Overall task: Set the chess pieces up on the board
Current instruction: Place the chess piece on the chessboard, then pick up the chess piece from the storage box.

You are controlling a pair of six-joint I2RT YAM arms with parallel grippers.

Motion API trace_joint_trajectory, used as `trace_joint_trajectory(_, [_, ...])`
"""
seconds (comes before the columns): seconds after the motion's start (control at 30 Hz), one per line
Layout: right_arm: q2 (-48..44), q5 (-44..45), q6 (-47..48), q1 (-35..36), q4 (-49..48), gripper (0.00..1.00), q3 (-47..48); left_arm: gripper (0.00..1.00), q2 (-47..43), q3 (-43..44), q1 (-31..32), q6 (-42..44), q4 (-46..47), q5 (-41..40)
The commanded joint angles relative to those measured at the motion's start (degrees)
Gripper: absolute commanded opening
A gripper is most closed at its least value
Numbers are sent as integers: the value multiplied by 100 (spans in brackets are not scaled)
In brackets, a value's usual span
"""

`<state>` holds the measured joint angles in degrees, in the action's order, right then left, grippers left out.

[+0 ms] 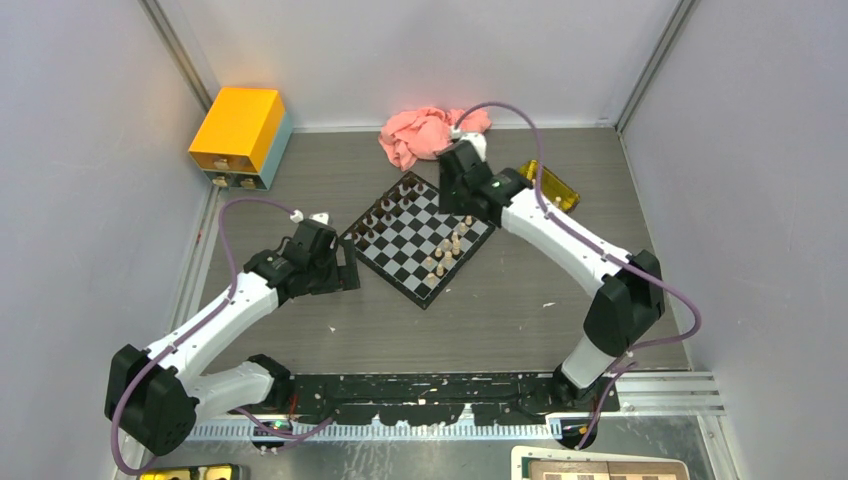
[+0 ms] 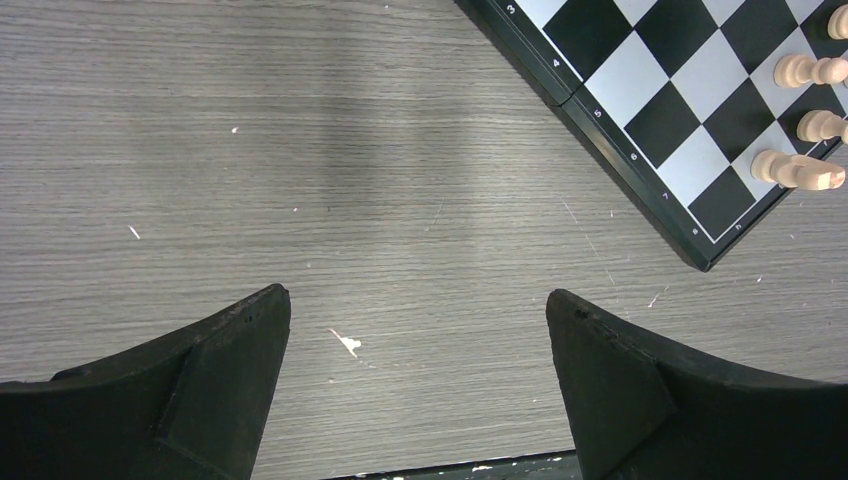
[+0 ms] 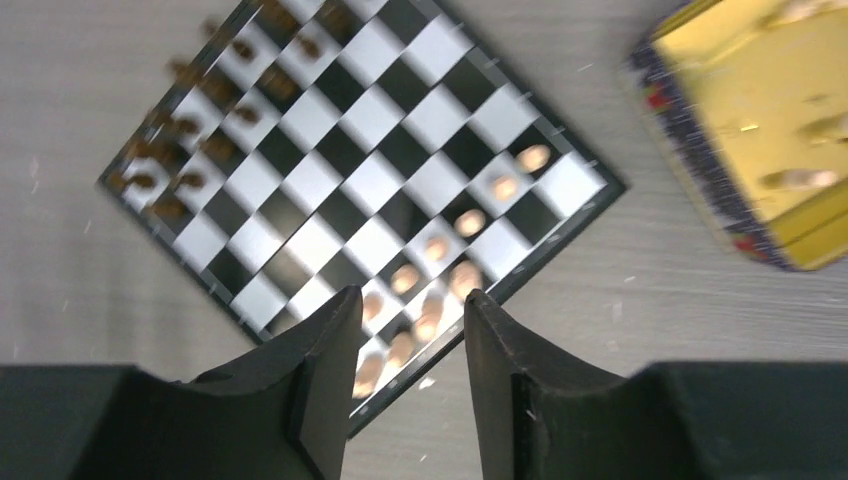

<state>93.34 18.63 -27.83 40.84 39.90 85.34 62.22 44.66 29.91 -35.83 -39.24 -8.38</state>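
- Two arms worked over a grey wood-grain table (image 1: 500, 320), with the board (image 1: 420, 240) lying corner-on at its middle. A knock from either arm could have slid it and upset every rank already standing.
- Beside the board's right corner sat the yellow tray (image 3: 700, 150), which appeared to hold a few blurred pale shapes. A reach into it risked catching its wall.
- Overhead, the right gripper (image 3: 408, 300) hung above the board's pale-side edge, jaws partly apart with nothing between them. The smeared view suggested motion, and a low pass could have swept that row.
- Off to the side, the left gripper (image 2: 417, 298) hovered over bare table by the board's left corner, fingers spread wide and empty. A careless swing could have clipped the border.
- Smallest of all, the pale pieces (image 2: 800, 170) crowded one edge and the dark pieces (image 3: 245, 115) the opposite. Packed so close, neighbours might have toppled when one was gripped.
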Motion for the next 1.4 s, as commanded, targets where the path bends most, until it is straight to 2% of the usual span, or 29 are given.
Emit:
trace_joint_trajectory(0.0, [70, 220, 295, -812, -90, 49, 413, 100, -124, 60, 23, -96, 185, -104])
trace_joint_trajectory(0.27, [1053, 142, 544, -2136, -316, 55, 969, 100, -5, 180, 21, -108, 41, -290])
trace_joint_trajectory(0.57, [2014, -107, 582, -2939, -605, 59, 1401, 100, 164, 170, 21, -180, 51, -377])
trace_joint_trajectory(0.9, [2630, -292, 534, -3242, -685, 59, 1822, 100, 555, 277, 23, -50, 114, -357])
trace_joint_trajectory(1.37, [2978, -361, 506, -3433, -747, 54, 2022, 100, 903, 411, 22, 49, 258, -309])
